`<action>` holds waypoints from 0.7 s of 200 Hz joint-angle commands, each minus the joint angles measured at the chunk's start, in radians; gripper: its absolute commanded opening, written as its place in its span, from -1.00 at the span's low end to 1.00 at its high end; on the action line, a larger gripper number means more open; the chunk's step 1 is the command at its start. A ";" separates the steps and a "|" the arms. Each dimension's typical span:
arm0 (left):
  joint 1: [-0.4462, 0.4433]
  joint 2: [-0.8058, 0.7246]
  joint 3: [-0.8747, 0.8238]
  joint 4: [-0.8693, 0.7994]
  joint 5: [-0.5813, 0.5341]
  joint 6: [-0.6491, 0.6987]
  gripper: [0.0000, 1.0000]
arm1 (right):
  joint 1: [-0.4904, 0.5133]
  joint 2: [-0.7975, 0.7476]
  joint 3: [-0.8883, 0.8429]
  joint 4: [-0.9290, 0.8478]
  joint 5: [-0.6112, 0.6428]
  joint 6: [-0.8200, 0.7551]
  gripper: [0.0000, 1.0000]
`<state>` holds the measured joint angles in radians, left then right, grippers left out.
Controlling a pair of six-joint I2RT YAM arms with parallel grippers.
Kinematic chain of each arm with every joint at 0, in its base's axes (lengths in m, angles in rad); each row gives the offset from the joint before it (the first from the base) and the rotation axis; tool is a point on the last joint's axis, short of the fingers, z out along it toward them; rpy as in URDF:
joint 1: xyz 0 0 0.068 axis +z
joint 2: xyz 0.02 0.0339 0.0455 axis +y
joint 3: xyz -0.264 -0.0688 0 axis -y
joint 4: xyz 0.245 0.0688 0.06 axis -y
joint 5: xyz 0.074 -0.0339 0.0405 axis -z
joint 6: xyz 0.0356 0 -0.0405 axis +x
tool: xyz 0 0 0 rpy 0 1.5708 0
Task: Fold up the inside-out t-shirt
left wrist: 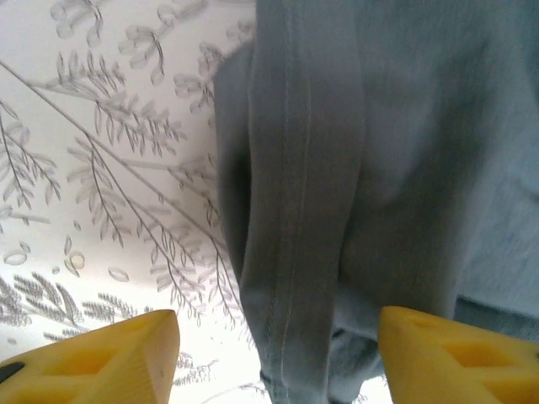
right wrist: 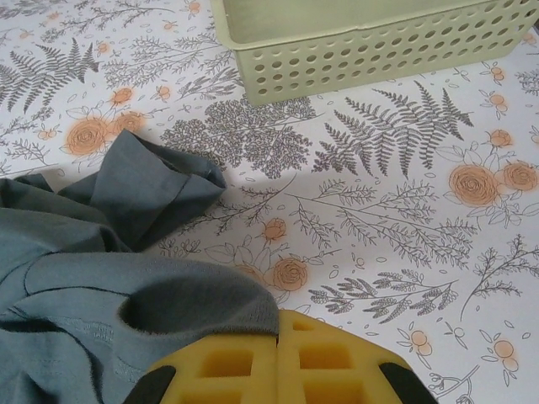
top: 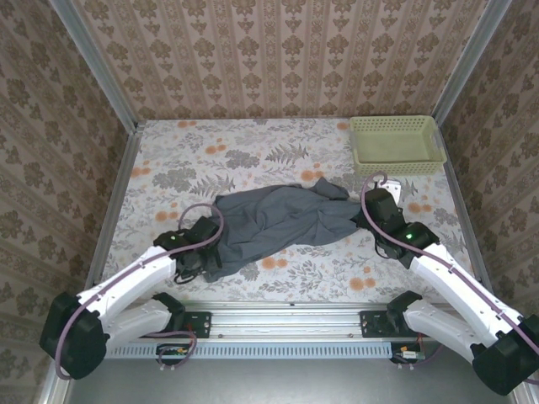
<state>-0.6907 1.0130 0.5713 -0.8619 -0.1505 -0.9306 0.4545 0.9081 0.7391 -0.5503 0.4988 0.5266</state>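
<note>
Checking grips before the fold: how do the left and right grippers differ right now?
The left gripper stands open, its fingers apart astride a shirt hem; the right gripper is shut, seemingly pinching the shirt's edge. Left is at the shirt's left end, right at its right end. Both have yellow fingers.

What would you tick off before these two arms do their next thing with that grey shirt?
1. Right gripper has a hold: shut, with fabric of the t-shirt running into its tips. Ok.
2. Left gripper has a hold: its fingers stand apart on either side of the hem, not closed on it. Not ok.
3. Shirt lies flat enough to fold: it is bunched and twisted between the two arms. Not ok.
4. Basket is out of the way: it sits at the far right corner, apart from the shirt. Ok.
5. Which part of the shirt the right gripper holds: cannot tell.
</note>
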 commanded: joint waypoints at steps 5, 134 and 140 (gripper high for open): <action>-0.066 0.036 0.010 -0.070 -0.005 -0.121 0.10 | -0.015 -0.009 -0.015 -0.005 -0.011 -0.015 -1.00; 0.019 0.020 0.103 0.021 0.015 0.085 -1.00 | -0.089 -0.015 0.149 -0.139 0.000 -0.050 -1.00; 0.053 -0.002 0.143 0.017 0.004 0.126 -1.00 | -0.100 -0.012 0.179 -0.148 -0.001 -0.060 -1.00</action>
<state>-0.7315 1.0885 0.5858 -0.8478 -0.1238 -0.9730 0.3904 0.8978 0.7971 -0.6319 0.4854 0.5045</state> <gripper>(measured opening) 0.061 0.065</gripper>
